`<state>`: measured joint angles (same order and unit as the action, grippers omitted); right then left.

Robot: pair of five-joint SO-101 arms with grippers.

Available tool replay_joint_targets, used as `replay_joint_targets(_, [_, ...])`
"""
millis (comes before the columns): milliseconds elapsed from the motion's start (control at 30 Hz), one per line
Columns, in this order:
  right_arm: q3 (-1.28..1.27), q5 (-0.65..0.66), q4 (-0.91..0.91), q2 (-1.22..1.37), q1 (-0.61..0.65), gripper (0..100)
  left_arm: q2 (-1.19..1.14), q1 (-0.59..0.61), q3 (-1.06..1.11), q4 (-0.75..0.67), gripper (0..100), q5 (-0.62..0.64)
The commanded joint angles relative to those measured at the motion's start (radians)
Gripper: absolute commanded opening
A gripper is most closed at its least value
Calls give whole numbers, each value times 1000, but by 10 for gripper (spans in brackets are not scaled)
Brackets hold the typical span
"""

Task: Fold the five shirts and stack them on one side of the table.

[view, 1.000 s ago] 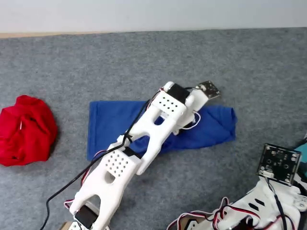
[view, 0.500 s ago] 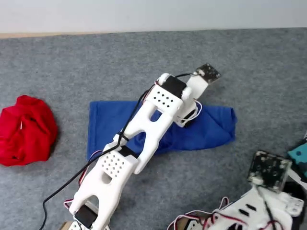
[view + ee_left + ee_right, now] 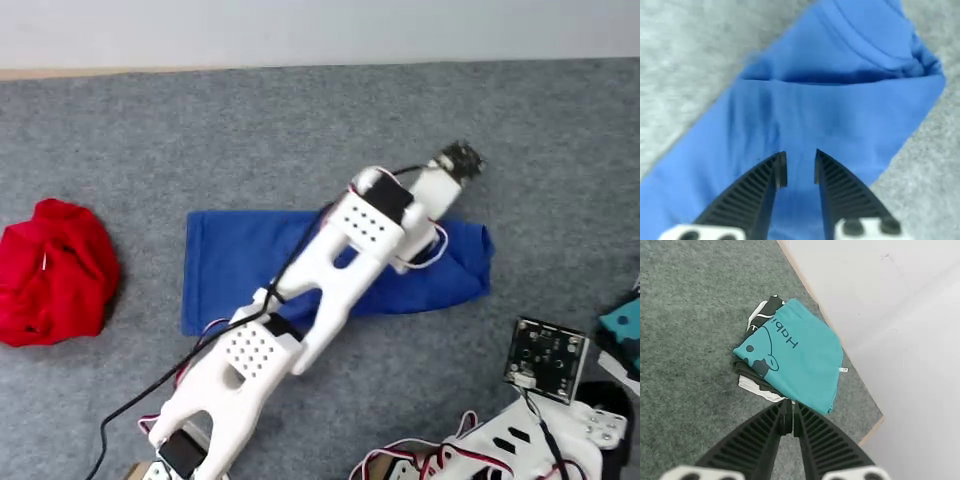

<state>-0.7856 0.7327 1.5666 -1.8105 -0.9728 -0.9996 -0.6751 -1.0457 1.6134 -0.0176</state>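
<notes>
A blue shirt (image 3: 240,265) lies folded into a long strip across the middle of the grey table. My left arm (image 3: 370,225) stretches over it toward its right end. My left gripper (image 3: 800,167) hovers just above the blue shirt (image 3: 840,110), fingers a little apart, with nothing held between them. A crumpled red shirt (image 3: 55,270) sits at the far left. At the right edge a stack of folded shirts with a teal one (image 3: 795,360) on top lies below my right gripper (image 3: 790,416), which is shut and empty.
The teal stack (image 3: 625,325) sits close to the table's wooden edge (image 3: 871,429), with a white wall beyond it. My right arm (image 3: 545,420) is at the front right. Bare grey surface (image 3: 300,130) runs along the back.
My left arm has swung away from me and then to the right along the blue shirt. My right arm's wrist has shifted slightly to the left.
</notes>
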Motion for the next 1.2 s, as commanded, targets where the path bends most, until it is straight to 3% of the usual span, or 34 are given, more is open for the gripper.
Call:
replay_joint_targets(0, [-2, 11, -22, 2, 1, 10, -21, -28, -35, 0, 100, 3])
replay_joint_targets(300, [-2, 11, -18, 5, -2, 10, -34, -68, -54, 137, 98, -78])
replay_joint_targets(633, [-9, -17, -101, 85, 18, 10, 229, 5, -105, 141, 101, -11])
replay_joint_targets(833, [57, -58, -278, 390, 77, 10, 374, 213, -44, 141, 100, -11])
replay_joint_targets(1000, [190, -166, -286, 690, 274, 10, 463, 462, 45, 141, 97, -12])
replay_joint_targets(1167, [256, -245, -286, 903, 466, 10, 552, 628, 165, 141, 92, -15])
